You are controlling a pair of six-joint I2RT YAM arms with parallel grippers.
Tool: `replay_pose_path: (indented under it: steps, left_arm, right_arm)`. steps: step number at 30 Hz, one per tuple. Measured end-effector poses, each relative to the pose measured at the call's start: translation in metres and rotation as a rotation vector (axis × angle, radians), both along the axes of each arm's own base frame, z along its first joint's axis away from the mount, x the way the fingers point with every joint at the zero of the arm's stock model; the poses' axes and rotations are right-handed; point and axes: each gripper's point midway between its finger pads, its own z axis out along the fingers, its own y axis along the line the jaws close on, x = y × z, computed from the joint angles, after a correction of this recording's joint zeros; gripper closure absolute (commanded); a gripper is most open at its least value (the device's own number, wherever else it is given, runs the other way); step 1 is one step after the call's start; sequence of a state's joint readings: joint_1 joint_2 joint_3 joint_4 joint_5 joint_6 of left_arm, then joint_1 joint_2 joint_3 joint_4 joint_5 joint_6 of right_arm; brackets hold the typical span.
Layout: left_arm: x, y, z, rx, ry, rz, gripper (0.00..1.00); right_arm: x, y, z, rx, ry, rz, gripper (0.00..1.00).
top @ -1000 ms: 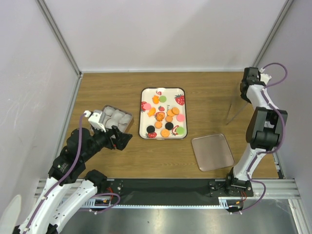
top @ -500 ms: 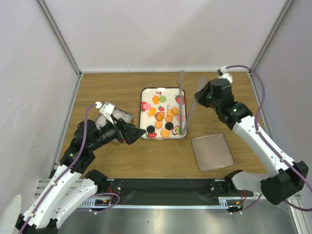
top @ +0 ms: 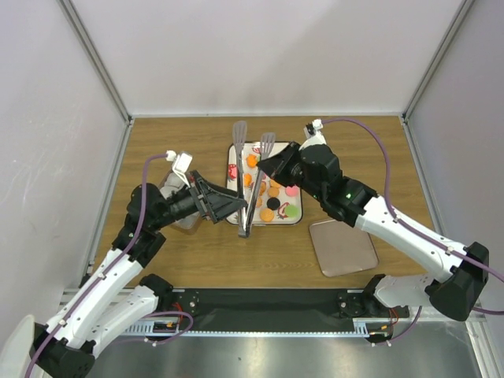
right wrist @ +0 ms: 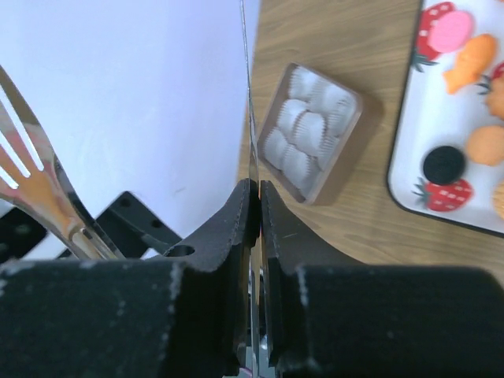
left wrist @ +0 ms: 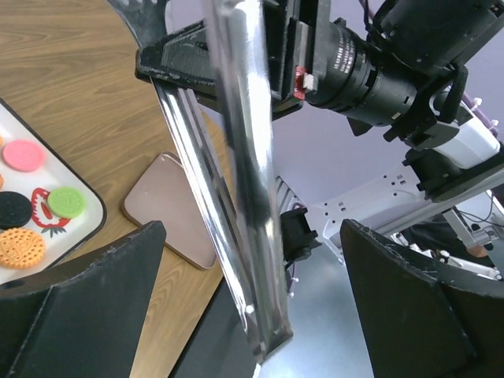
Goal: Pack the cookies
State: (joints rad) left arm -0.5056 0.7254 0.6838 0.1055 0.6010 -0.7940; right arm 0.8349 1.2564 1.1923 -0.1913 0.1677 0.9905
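Note:
The cookies (top: pixel 272 193) lie as orange, pink, green and black discs on a white strawberry-print tray (top: pixel 233 213). Metal tongs (top: pixel 246 213) hang slanted over the tray's left side, hinge end toward me. My right gripper (top: pixel 269 167) is shut on one tong arm (right wrist: pixel 250 150), seen edge-on; the other arm (right wrist: pixel 39 181) stands free to its left. My left gripper (top: pixel 239 206) is open, and the tongs' hinge end (left wrist: pixel 244 197) passes between its fingers (left wrist: pixel 79 299) without touching them. In the left wrist view, pink (left wrist: pixel 24 155), green (left wrist: pixel 66 201) and black (left wrist: pixel 12 209) cookies show at the left.
A brown box with white paper cups (right wrist: pixel 315 134) stands left of the tray, largely hidden under my left arm (top: pixel 177 197) in the top view. A flat brown lid (top: pixel 342 246) lies on the wooden table right of the tray. White walls close in three sides.
My right arm swung from the back right to above the tray, bringing the tongs. My left gripper moved right from the box to the tongs' hinge end, still open.

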Motion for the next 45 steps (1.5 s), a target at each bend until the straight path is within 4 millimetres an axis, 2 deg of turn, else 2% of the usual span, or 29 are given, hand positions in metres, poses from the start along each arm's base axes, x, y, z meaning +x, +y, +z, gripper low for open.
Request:
replay_pose_path:
  steps: [11, 17, 19, 23, 31, 39, 45]
  left_arm:
    - [0.000, -0.012, 0.009, -0.051, 0.050, -0.072, 0.00]
    - [-0.015, -0.015, 0.032, -0.132, 0.047, -0.156, 0.00]
    - [-0.018, -0.015, 0.038, -0.157, 0.059, -0.173, 0.01]
    - [-0.026, -0.015, 0.051, -0.215, 0.066, -0.215, 0.03]
    - [-0.033, -0.014, 0.056, -0.255, 0.097, -0.250, 0.07]
    - [-0.034, -0.014, 0.057, -0.261, 0.115, -0.256, 0.11]
    - [-0.032, -0.014, 0.049, -0.234, 0.130, -0.241, 0.18]
  right_arm:
    - [-0.007, 0.025, 0.050, 0.220, -0.109, 0.058, 1.00]
    - [-0.015, 0.029, 0.044, 0.296, -0.148, 0.104, 1.00]
    - [-0.018, 0.028, 0.048, 0.328, -0.169, 0.113, 1.00]
    - [-0.027, 0.024, 0.069, 0.409, -0.244, 0.137, 1.00]
    - [-0.042, 0.028, 0.106, 0.535, -0.358, 0.194, 1.00]
    - [-0.043, 0.044, 0.101, 0.568, -0.382, 0.229, 1.00]
    - [-0.045, 0.046, 0.100, 0.587, -0.388, 0.219, 1.00]
